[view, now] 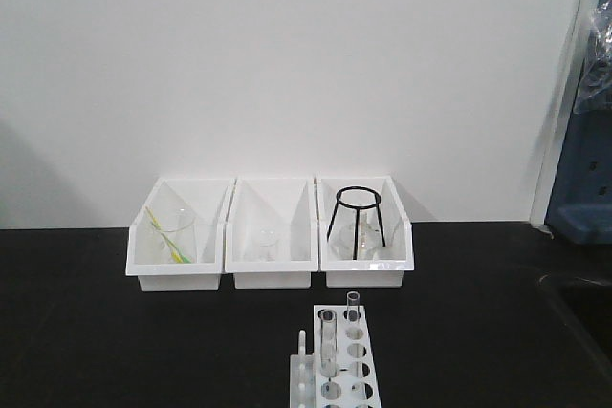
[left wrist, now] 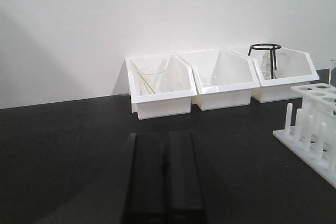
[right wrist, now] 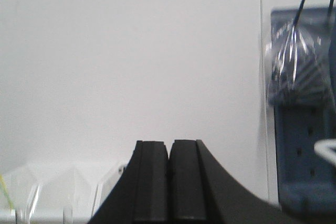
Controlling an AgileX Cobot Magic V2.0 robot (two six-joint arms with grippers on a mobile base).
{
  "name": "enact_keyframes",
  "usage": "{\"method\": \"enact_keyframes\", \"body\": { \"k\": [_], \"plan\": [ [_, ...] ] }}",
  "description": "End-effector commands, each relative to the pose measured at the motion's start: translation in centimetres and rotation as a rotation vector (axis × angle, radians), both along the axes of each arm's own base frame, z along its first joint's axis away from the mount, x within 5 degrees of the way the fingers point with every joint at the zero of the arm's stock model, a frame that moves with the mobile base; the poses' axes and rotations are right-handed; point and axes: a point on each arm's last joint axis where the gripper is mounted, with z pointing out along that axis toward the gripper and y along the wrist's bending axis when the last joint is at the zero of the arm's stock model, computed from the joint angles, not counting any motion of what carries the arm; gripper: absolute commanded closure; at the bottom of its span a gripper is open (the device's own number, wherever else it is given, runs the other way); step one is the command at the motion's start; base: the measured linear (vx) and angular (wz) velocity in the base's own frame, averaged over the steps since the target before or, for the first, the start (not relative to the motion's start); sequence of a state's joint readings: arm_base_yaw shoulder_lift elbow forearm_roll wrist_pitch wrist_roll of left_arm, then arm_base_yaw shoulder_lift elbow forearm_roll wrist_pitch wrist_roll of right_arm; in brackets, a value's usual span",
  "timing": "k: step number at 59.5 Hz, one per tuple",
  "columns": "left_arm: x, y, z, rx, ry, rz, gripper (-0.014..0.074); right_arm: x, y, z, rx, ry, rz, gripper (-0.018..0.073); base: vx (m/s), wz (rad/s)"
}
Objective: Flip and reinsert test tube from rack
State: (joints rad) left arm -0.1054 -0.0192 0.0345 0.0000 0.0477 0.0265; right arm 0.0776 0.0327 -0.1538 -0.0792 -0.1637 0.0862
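The black table (view: 96, 332) filled the lower part of your front view, with bare room to the left of the rack and between the rack and the bins. Three white bins (view: 271, 279) stood side by side against the wall; the right one held a black wire stand (view: 357, 222). The left claw (left wrist: 164, 182) had its fingers pressed together on nothing, low over bare table, well apart from the rack at its right. The right claw (right wrist: 169, 182) was likewise closed up and empty, facing the wall; its view was blurred, with the bins only faint at the lower left. Neither claw showed in your front view. The rack (view: 371, 370) sat near the table's front edge, cut off by the bottom of the front view and by the right edge of the left wrist view. Two look-alike tubes stood upright in its holes: the nearer test tube (view: 329, 341) and the farther test tube (view: 353, 303). You could not tell which was the task's.
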Motion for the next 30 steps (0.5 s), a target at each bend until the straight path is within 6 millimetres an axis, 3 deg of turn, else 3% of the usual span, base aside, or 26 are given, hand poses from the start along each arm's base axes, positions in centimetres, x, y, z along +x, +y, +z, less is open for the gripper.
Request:
{"method": "enact_keyframes", "body": {
  "k": [1,5,13,22,30],
  "plan": [
    [-0.1,0.0,1.0,-0.012,-0.094,0.000,0.0602,-0.2,0.0,6.9,-0.022,-0.150,-0.021,0.0570,0.00,0.01],
    [-0.1,0.0,1.0,-0.012,-0.094,0.000,0.0602,1.8,0.1,10.8,-0.015,-0.138,-0.023,0.0570,0.00,0.01],
    [-0.1,0.0,1.0,-0.012,-0.094,0.000,0.0602,6.4,0.4,15.9,-0.013,-0.107,-0.021,0.0570,0.00,0.00],
    [-0.1,0.0,1.0,-0.012,-0.094,0.000,0.0602,11.4,0.7,17.7,-0.018,-0.045,-0.021,0.0570,0.00,0.00],
    [-0.1,0.0,1.0,-0.012,-0.094,0.000,0.0602,13.7,0.9,17.7,-0.023,-0.016,-0.020,0.0563,0.00,0.00]
  ]
}}
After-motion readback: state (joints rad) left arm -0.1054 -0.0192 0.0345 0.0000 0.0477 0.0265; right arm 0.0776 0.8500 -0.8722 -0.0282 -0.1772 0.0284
